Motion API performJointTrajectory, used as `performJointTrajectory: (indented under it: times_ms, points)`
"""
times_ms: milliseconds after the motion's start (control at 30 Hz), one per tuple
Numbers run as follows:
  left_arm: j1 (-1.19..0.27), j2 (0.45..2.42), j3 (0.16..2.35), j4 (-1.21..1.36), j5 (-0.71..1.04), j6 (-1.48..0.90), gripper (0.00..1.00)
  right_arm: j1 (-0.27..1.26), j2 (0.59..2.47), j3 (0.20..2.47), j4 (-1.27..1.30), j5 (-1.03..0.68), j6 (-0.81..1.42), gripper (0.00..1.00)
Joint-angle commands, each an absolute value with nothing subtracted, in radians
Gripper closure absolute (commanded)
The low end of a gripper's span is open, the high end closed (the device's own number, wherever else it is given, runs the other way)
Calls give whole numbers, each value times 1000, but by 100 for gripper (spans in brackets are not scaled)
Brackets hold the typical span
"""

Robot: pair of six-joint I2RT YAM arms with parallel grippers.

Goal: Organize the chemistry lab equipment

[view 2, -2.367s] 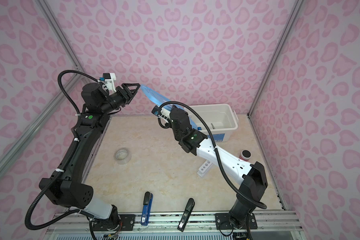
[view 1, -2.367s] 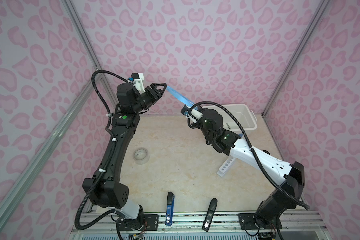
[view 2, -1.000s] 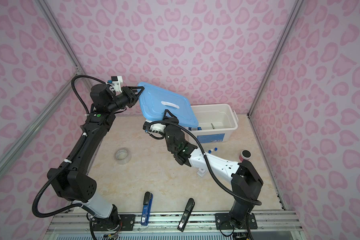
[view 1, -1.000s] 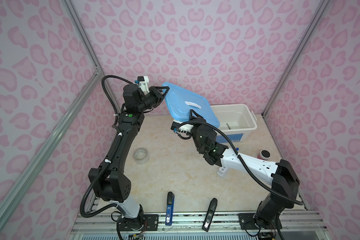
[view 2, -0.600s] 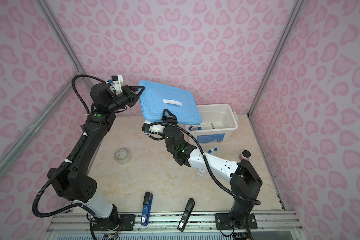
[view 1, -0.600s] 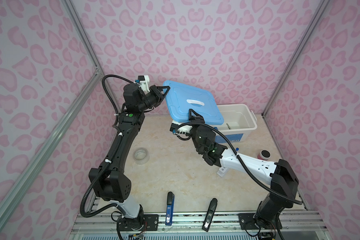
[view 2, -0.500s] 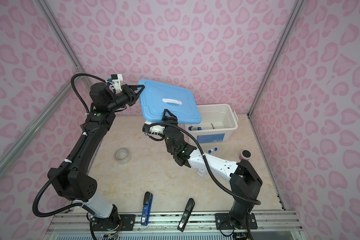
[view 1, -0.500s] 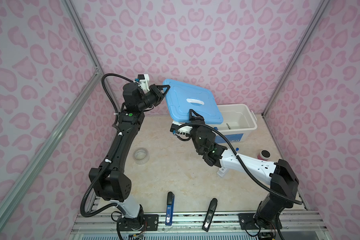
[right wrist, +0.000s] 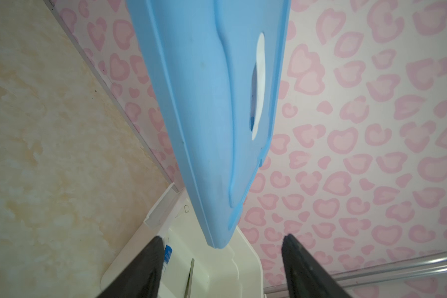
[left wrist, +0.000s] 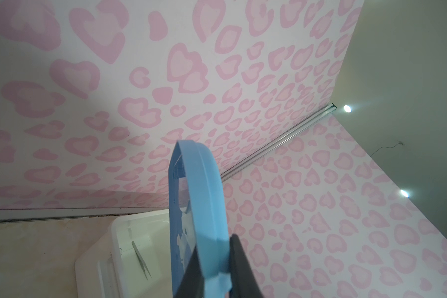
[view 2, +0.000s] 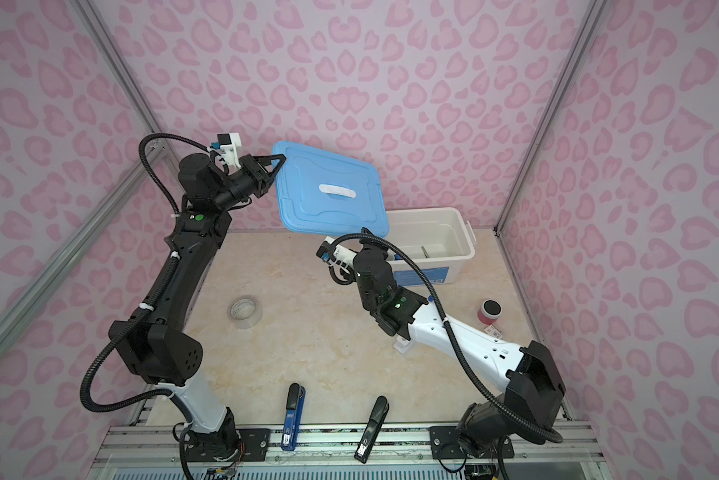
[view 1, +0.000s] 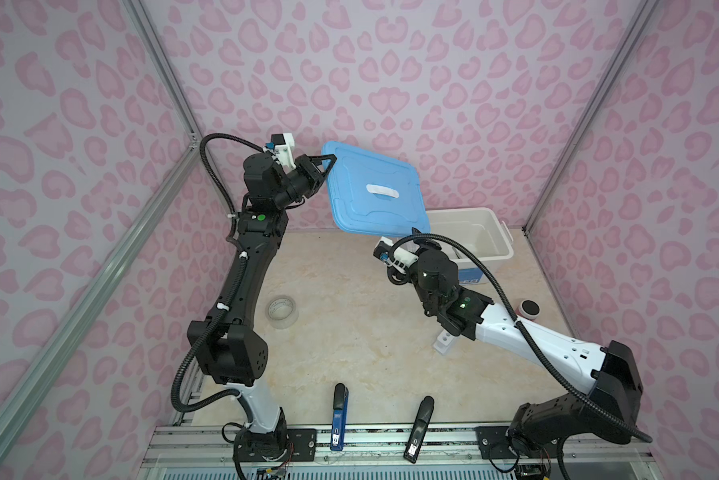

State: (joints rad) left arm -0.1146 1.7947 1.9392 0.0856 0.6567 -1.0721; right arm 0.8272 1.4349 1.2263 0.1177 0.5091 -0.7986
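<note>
The blue lid point(view 1: 370, 191) hangs tilted high to the left of the open white bin point(view 1: 501, 245). My left gripper point(view 1: 328, 160) is shut on the lid's far-left corner, and in the left wrist view both fingers point(left wrist: 239, 258) clamp its rim. My right gripper point(right wrist: 222, 240) is open just under the lid's lowest corner, not touching it. Metal tweezers point(left wrist: 141, 258) lie on the bin floor beside a white-and-blue bottle point(right wrist: 167, 254). The right arm partly covers the white holed rack point(view 1: 444, 343), and a blue-capped test tube point(view 2: 431, 298) peeks out beside that arm.
A clear tape roll point(view 1: 282, 311) lies mid-left on the table. A blue stapler-like tool point(view 1: 339, 415) and a black one point(view 1: 418, 428) lie at the front edge. A red pot with a black top point(view 1: 529, 308) stands at the right. Pink patterned walls close in three sides.
The lid turned from edge-on between both grippers to show its top face. My right gripper opened, let go of it and moved down. The left still holds the corner.
</note>
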Motion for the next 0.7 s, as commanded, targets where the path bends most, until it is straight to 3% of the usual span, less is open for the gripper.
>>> performJointTrajectory:
  times_ms: [0, 167, 367, 667]
  points:
    - [-115, 1805, 1961, 166, 673, -1090, 96, 768, 1376, 1219, -109, 340, -551, 28]
    - [-116, 1809, 1960, 178, 693, -1103, 96, 537, 1313, 1252, -226, 18, -271, 30]
    - [-117, 1787, 1930, 181, 708, -1102, 96, 296, 1369, 1337, -244, -324, 0, 33]
    - [-119, 1773, 1911, 184, 739, -1113, 96, 130, 1535, 1386, -45, -838, 269, 34]
